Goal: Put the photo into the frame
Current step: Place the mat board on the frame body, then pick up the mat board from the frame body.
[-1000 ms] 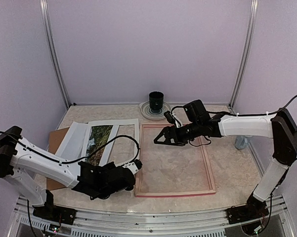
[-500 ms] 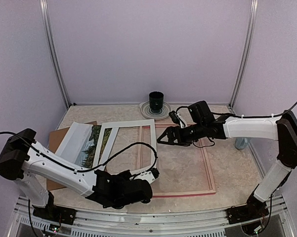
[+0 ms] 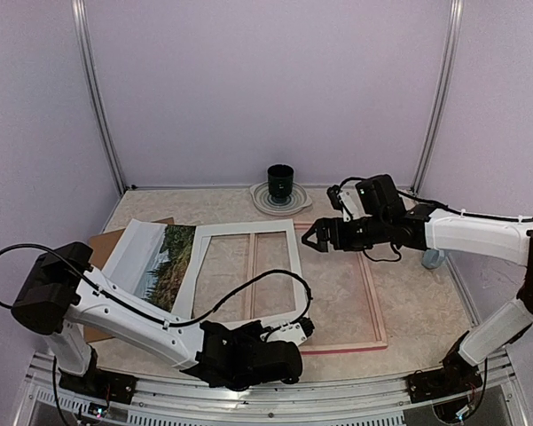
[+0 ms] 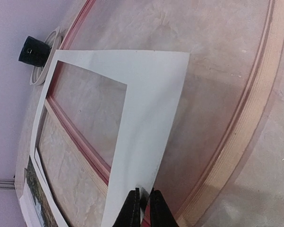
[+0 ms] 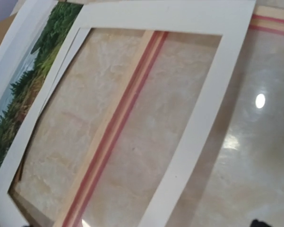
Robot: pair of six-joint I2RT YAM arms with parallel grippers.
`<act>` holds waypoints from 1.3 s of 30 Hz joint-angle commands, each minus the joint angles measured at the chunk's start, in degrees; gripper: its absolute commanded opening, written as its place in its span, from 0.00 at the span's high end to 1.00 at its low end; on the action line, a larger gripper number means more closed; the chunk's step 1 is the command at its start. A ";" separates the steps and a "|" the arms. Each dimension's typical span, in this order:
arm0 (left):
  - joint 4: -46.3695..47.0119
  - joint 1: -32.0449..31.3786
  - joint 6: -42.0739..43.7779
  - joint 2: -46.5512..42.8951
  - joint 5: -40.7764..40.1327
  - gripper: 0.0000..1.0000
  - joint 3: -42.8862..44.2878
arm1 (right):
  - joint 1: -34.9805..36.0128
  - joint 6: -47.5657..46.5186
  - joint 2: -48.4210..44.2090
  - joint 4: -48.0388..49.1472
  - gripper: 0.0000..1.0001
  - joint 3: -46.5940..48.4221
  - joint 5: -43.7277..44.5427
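Observation:
The photo (image 3: 167, 262), green trees with a white margin, lies at the left on a white sheet; it also shows in the right wrist view (image 5: 23, 90). The pink-rimmed frame (image 3: 372, 297) lies flat in the middle right, its rim visible in both wrist views (image 4: 253, 118) (image 5: 118, 127). My left gripper (image 3: 300, 327) (image 4: 142, 208) is shut on the near right corner of the white mat board (image 3: 248, 228) (image 4: 151, 94), which overlaps the frame's left side. My right gripper (image 3: 312, 237) hovers open above the frame's far edge, beside the mat's far right corner (image 5: 212, 109).
A black cup (image 3: 280, 182) stands on a pale plate at the back. A brown backing board (image 3: 102, 244) lies under the white sheet at the left. A small bluish object (image 3: 433, 257) sits by the right wall.
My left gripper moved right along the near edge, dragging the mat board off the photo and over the frame's left side. My right gripper drew back to the right.

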 commanded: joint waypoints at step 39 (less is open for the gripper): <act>8.25 31.54 -13.17 -44.24 21.56 0.01 -20.80 | -2.02 9.13 14.84 6.90 0.01 -1.10 -16.76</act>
